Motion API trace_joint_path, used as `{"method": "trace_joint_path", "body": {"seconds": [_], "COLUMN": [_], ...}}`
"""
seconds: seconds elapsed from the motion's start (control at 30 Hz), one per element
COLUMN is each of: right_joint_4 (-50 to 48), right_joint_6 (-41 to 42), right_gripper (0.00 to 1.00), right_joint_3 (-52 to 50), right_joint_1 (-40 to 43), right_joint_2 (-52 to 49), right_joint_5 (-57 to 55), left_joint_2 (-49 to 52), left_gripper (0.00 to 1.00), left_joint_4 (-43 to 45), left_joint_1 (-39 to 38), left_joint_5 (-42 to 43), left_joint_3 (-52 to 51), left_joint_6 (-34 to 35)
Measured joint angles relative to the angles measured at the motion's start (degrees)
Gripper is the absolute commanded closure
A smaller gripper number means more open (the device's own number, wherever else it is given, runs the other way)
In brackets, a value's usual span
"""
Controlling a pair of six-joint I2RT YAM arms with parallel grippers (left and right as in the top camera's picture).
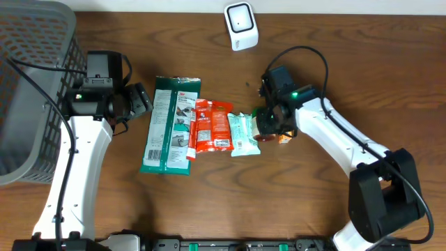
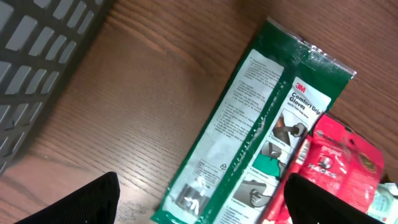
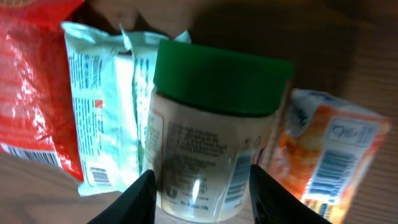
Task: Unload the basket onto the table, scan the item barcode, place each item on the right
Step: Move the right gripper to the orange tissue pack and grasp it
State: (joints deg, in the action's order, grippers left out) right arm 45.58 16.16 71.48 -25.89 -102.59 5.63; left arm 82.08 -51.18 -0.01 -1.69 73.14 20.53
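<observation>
Several items lie in a row on the wooden table: a green glove pack [image 1: 169, 124] [image 2: 249, 130], a red packet [image 1: 211, 125] [image 2: 339, 165], a pale green wipes pack [image 1: 243, 134] [image 3: 102, 112], a green-lidded jar [image 3: 208, 137] and an orange packet [image 3: 326, 155]. My right gripper [image 1: 268, 125] [image 3: 202, 199] is shut on the jar, a finger against each side; a barcode shows on the jar's right side. My left gripper [image 1: 139, 101] [image 2: 199, 205] hangs open beside the glove pack, holding nothing. The white scanner [image 1: 240, 26] stands at the table's far edge.
A grey mesh basket [image 1: 31, 90] [image 2: 37, 56] stands at the left edge of the table, beside the left arm. Black cables loop above the right arm and across the basket.
</observation>
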Motion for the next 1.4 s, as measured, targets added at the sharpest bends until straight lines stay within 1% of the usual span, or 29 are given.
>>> {"method": "trace_joint_path", "body": {"seconds": [0.27, 0.4, 0.47, 0.63, 0.77, 0.93, 1.13, 1.3, 1.4], "right_joint_4": [-1.3, -1.7, -1.5, 1.5, 4.3, 6.9, 8.5, 8.1, 5.7], "right_joint_6": [0.2, 0.2, 0.3, -0.3, -0.7, -0.9, -0.9, -0.8, -0.6], "right_gripper": [0.52, 0.46, 0.45, 0.42, 0.4, 0.41, 0.42, 0.42, 0.42], "right_joint_3": [0.0, 0.0, 0.1, 2.2, 4.3, 5.3, 5.4, 4.7, 2.2], "right_joint_1": [-3.0, -2.9, -2.8, -2.8, -2.5, 0.3, 5.4, 8.1, 8.2], "right_joint_2": [0.0, 0.0, 0.0, 0.3, 2.4, 5.3, 5.4, 5.4, 5.4], "right_joint_5": [1.2, 1.5, 1.7, 2.1, 0.3, -1.2, -5.1, -6.6, -6.7], "left_joint_2": [0.0, 0.0, 0.0, 0.0, 0.0, 0.0, 0.0, 0.0, 0.0], "left_gripper": [0.15, 0.15, 0.15, 0.15, 0.15, 0.15, 0.15, 0.15, 0.15], "left_joint_4": [0.0, 0.0, 0.0, 0.0, 0.0, 0.0, 0.0, 0.0, 0.0], "left_joint_1": [0.0, 0.0, 0.0, 0.0, 0.0, 0.0, 0.0, 0.0, 0.0], "left_joint_5": [0.0, 0.0, 0.0, 0.0, 0.0, 0.0, 0.0, 0.0, 0.0], "left_joint_3": [0.0, 0.0, 0.0, 0.0, 0.0, 0.0, 0.0, 0.0, 0.0], "left_joint_6": [0.0, 0.0, 0.0, 0.0, 0.0, 0.0, 0.0, 0.0, 0.0]}}
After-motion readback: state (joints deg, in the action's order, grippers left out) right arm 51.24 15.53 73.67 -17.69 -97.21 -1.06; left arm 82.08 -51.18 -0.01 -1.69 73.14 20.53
